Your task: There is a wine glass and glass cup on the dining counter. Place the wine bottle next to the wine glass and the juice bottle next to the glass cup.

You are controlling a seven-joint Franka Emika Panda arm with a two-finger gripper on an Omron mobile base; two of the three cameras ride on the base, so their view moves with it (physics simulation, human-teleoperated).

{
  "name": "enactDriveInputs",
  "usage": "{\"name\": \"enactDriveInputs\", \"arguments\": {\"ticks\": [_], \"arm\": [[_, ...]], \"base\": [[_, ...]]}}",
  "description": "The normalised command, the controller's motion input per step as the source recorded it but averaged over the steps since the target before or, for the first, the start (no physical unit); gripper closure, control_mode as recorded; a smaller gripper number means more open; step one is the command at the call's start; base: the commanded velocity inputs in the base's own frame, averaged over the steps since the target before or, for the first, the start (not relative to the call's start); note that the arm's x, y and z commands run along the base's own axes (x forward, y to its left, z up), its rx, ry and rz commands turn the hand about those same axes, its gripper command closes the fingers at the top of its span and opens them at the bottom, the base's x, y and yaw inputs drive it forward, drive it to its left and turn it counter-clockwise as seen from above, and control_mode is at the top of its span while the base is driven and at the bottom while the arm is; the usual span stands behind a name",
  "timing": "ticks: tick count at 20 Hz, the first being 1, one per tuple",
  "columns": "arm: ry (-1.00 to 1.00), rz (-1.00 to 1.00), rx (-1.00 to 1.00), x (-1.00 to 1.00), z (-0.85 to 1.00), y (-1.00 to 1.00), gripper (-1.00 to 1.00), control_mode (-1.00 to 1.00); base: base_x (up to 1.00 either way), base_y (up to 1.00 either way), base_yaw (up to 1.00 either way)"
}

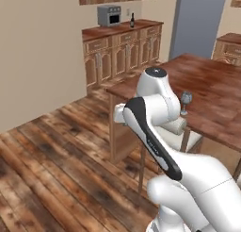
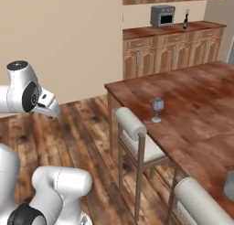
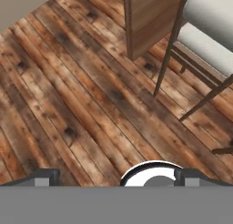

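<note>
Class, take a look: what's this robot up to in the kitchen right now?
Nothing is being handled yet. The arm's pincer is open and empty, pointing down at the plank floor. A wine glass stands on the dining counter near a chair. The wine bottle waits on the far counter beside the microwave.

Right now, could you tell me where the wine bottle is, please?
The wine bottle stands on the far wall counter, just right of the microwave.
</note>
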Motion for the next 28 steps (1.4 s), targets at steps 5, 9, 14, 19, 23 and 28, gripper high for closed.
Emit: {"name": "enactDriveInputs", "arguments": {"ticks": [5, 9, 14, 19, 23, 28], "arm": [[0.00, 0.00, 0.00, 0.00, 0.00, 0.00, -1.00, 1.00], [0.00, 0.00, 0.00, 0.00, 0.00, 0.00, -1.00, 1.00], [0.00, 0.00, 0.00, 0.00, 0.00, 0.00, -1.00, 1.00], [0.00, 0.00, 0.00, 0.00, 0.00, 0.00, -1.00, 1.00], [0.00, 0.00, 0.00, 0.00, 0.00, 0.00, -1.00, 1.00], [0.00, 0.00, 0.00, 0.00, 0.00, 0.00, -1.00, 1.00]], "base": [[0.80, 0.60, -0.02], [0.89, 0.50, 0.00], [0.92, 0.46, -0.01], [0.94, 0.35, -0.04], [0.94, 0.27, -0.06], [0.89, 0.22, -0.15]]}}
